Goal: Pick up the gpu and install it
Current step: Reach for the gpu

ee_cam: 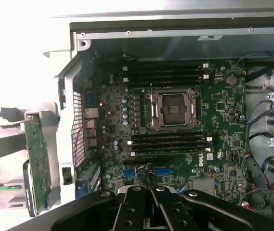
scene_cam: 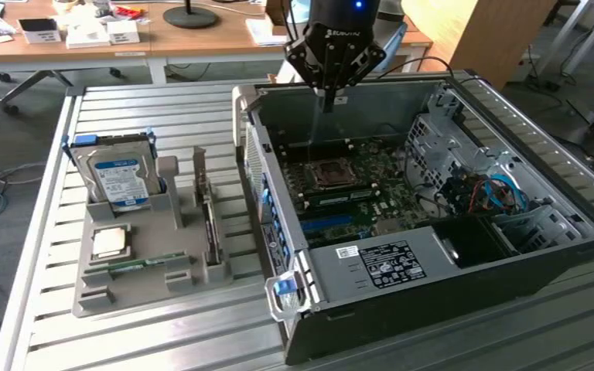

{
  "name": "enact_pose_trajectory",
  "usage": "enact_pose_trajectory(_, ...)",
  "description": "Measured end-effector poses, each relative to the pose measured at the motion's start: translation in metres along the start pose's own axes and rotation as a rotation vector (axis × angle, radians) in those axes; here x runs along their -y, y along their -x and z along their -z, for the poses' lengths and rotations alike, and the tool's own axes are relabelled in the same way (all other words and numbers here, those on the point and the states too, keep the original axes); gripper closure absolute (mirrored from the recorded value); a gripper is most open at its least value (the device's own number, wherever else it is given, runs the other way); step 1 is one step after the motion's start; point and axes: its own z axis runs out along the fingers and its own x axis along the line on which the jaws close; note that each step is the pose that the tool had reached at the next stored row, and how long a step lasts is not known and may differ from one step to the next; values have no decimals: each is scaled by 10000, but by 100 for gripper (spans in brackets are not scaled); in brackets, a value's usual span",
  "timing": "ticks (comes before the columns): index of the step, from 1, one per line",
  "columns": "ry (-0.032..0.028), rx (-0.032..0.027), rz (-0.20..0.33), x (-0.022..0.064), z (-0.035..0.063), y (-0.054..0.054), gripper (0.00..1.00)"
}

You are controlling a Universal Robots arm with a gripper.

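**Black pincer [scene_cam: 330,94] shut above the open computer case [scene_cam: 431,309]**

Black and shiny, the pincer hangs over the far edge of the computer case. Its two fingers are pressed together, and they hold nothing. From the wrist view, the pincer [ee_cam: 150,192] looks straight down into the case [ee_cam: 175,45]. Inside the case lies the green motherboard [ee_cam: 175,139], with a square chip socket [ee_cam: 173,108] in its middle.

The gpu [scene_cam: 207,212] is outside the case, just beside its open side wall. It stands on its thin edge in a grey holder [scene_cam: 132,297], apart from the pincer. The wrist view shows the gpu [ee_cam: 38,163] as a green card just outside the case wall.

The same holder has more parts, all farther from the case than the gpu. A silver hard drive [scene_cam: 121,178] with a blue label stands up in it. A square chip [scene_cam: 111,241] lies flat, and a thin green memory stick [scene_cam: 137,265] lies next to it.

The case and the holder both sit on a metal table [scene_cam: 121,344] made of long slats.
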Motion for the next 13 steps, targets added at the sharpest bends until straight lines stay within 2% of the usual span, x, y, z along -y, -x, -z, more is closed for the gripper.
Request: enact_pose_trajectory(13,0,0,1,7,3,-96,89)
